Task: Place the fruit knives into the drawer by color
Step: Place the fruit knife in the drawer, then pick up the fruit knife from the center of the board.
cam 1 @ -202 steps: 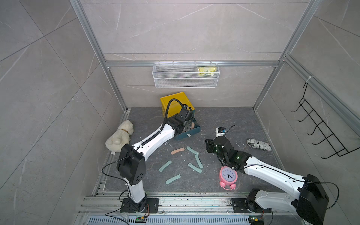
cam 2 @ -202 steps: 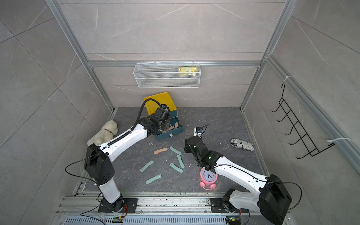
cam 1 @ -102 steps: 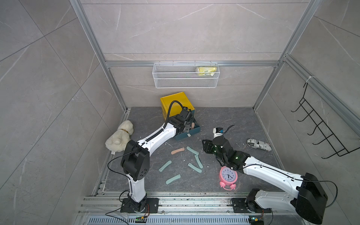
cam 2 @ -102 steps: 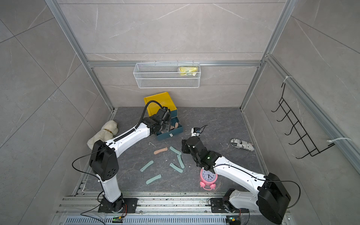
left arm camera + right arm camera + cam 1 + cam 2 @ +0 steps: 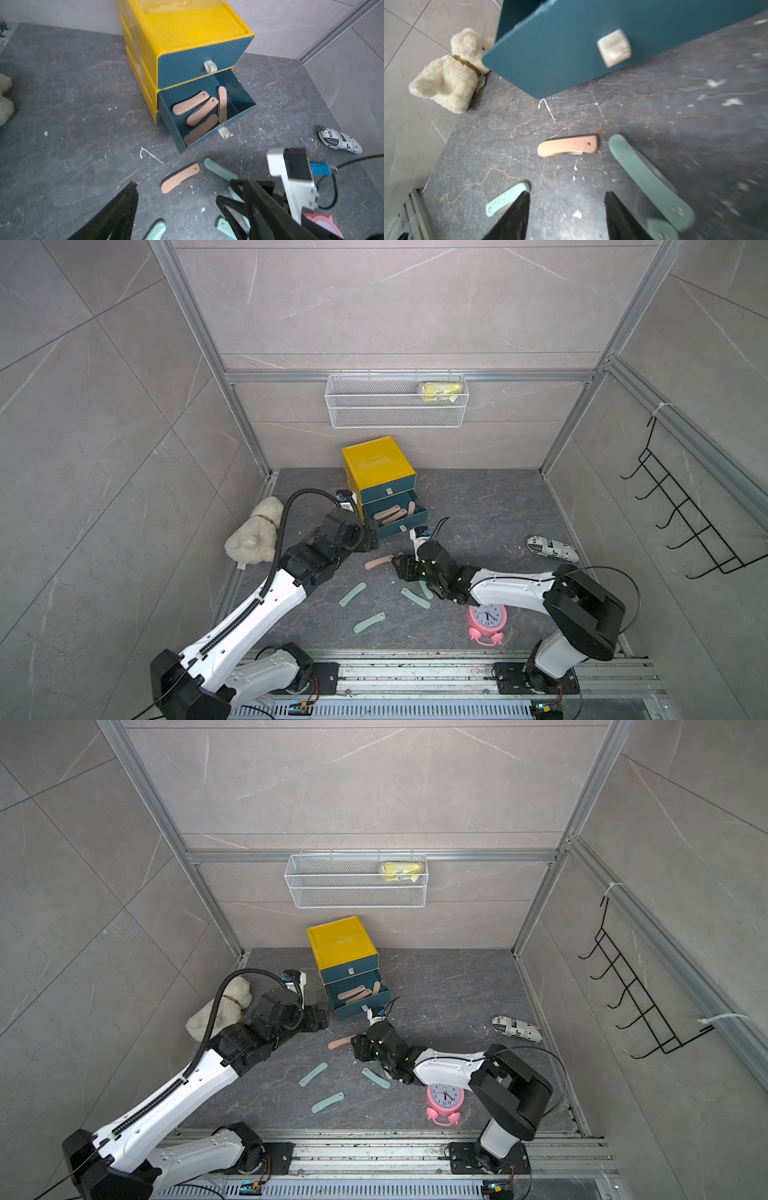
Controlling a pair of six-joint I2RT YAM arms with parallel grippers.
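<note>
- Pink fruit knives (image 5: 202, 112): five counted. Four lie in a loose, overlapping heap inside the pulled-out drawer (image 5: 239, 97). The left wrist view shows all four.
- The fifth, the loose pink knife (image 5: 379, 562), lies flat on the floor (image 5: 478, 506) just in front of that drawer, apart from it.
- Mint-teal knives (image 5: 352, 594): at least four, all on the floor. Three lie in plain sight in both top views. A fourth teal knife (image 5: 650, 180) sits just beside the loose pink knife's holed end, mostly under my right arm from above. Whether more hide there, I cannot tell.
- The drawer belongs to one yellow cabinet (image 5: 376, 460) near the back wall. The upper drawer front (image 5: 388, 489) is shut.
- My right claw (image 5: 566, 195): spread, nothing between the fingers, low over the floor near the loose pink knife, not touching it.
- My left claw (image 5: 371, 536): spread wide, empty, just beside the open drawer's front corner.
- Around: one cream plush dog (image 5: 253, 535) by the left wall, one pink alarm clock (image 5: 487, 620) by my right arm, one newsprint-patterned bundle (image 5: 552, 548) toward the right wall.
- Back wall: one white wire basket (image 5: 395, 406) holding one yellow packet (image 5: 440, 390). Right wall: one black hook rack (image 5: 685, 522).
</note>
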